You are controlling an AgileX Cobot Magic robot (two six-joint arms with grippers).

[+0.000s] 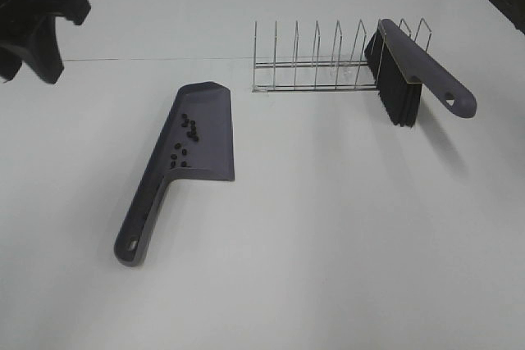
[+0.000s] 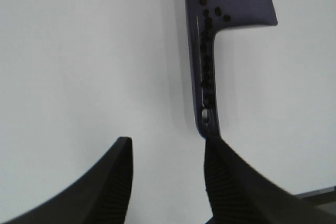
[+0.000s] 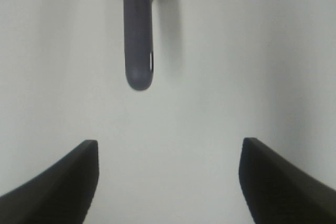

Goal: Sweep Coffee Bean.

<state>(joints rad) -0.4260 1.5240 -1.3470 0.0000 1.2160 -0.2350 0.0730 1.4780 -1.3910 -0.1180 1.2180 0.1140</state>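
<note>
All visible coffee beans (image 1: 186, 138) lie in the dustpan (image 1: 205, 133) on the tabletop (image 1: 344, 235); brush (image 1: 410, 67) rests on the rack (image 1: 316, 59). Left wrist: left claw (image 2: 168, 179) slightly parted, empty. Right wrist: right claw (image 3: 170, 182) wide, empty. Sweeping appears finished.

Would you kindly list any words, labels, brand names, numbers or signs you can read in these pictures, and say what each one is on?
None: no readable text appears in any view.
The dustpan, with the coffee beans on it, shows no print.
The brush and the wire rack are plain.
The table has no markings.
The left gripper and right gripper show no lettering.
</note>
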